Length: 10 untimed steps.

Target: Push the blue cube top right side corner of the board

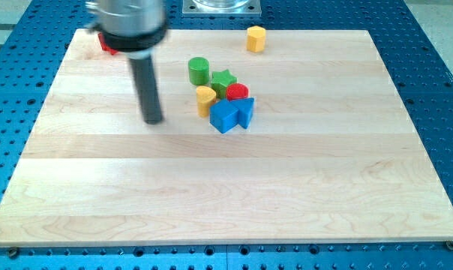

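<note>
The blue cube [223,116] lies near the board's middle, at the bottom of a tight cluster. A blue triangular block [245,111] touches its right side. Above them sit a yellow heart-shaped block, a red cylinder [238,92], a green star [223,81] and a green cylinder [199,70]. My tip [152,120] rests on the board to the left of the cluster, apart from the blue cube by roughly a cube's width or two. The dark rod rises from it toward the view's top left.
A yellow hexagonal block [256,37] stands alone near the board's top edge, right of centre. A red block [106,43] at the top left is partly hidden behind the arm's housing. The wooden board [226,202] lies on a blue perforated table.
</note>
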Each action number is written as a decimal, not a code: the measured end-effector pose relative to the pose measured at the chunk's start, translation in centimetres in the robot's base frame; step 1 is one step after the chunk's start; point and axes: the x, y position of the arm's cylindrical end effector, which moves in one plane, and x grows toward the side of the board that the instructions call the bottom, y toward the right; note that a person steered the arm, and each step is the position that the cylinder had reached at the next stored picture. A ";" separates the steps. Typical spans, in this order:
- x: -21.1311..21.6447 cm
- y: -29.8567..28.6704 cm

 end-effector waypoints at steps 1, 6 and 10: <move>0.1 7.4; 9.2 22.9; -2.8 24.1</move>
